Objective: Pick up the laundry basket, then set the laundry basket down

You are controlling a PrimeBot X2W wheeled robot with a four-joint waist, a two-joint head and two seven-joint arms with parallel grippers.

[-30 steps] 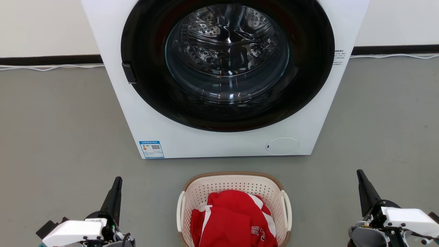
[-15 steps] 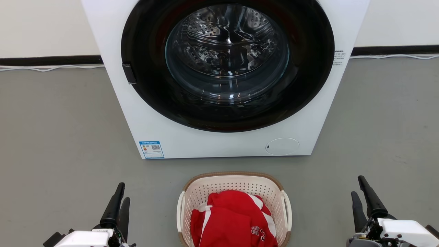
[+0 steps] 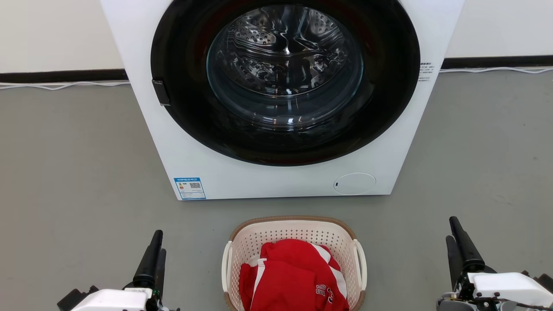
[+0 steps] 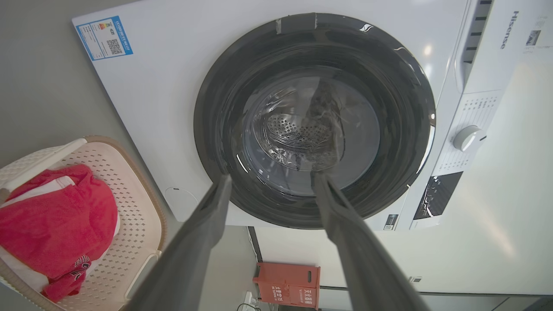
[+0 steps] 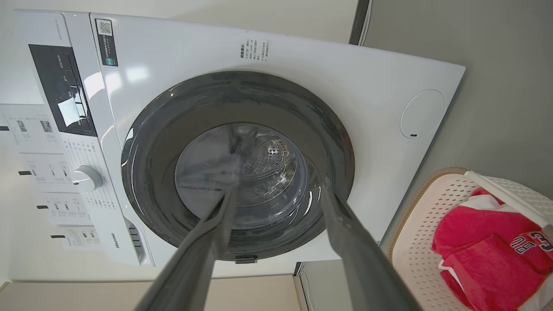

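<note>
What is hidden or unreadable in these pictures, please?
Head view: near end of the laundry basket, cut off by the bottom edge.
Head view: basket floor, covered by the red garment.
Head view: top of the washer, cut off by the upper edge.
Head view: blue label print, too small.

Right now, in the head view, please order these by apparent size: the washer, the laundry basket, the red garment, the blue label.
1. washer
2. laundry basket, partly out of frame
3. red garment, inside it
4. blue label
</note>
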